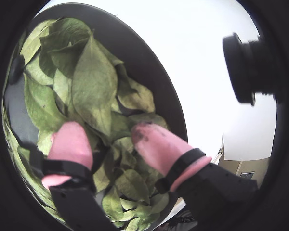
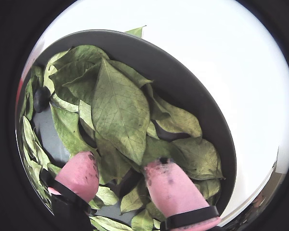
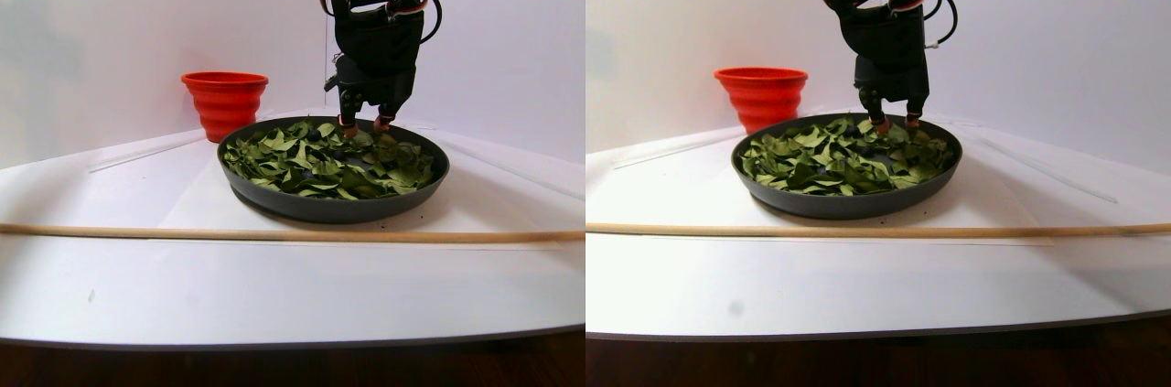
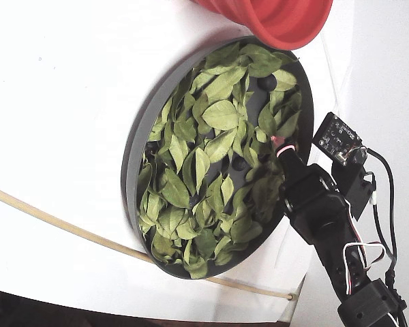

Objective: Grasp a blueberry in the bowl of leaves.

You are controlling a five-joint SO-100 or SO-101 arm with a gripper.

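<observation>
The bowl of leaves (image 4: 131, 160) is a wide dark grey dish full of small green leaves; it also shows in the stereo pair view (image 3: 334, 207). Dark blueberries lie among the leaves, one near the far rim (image 4: 267, 83) and one nearer the middle (image 4: 238, 163). In a wrist view one blueberry (image 2: 41, 98) lies far left of the fingers. My gripper (image 2: 123, 164) is open, with its pink fingertips (image 1: 71, 139) down on the leaves at the bowl's back edge (image 3: 364, 126). Between the fingertips I see leaves and a dark patch; I cannot tell whether that is a berry.
A red-orange bowl (image 3: 224, 99) stands behind the dish, to the left in the stereo pair view, and shows at the top of the fixed view (image 4: 286, 20). A thin wooden stick (image 3: 274, 234) lies across the white table in front of the dish.
</observation>
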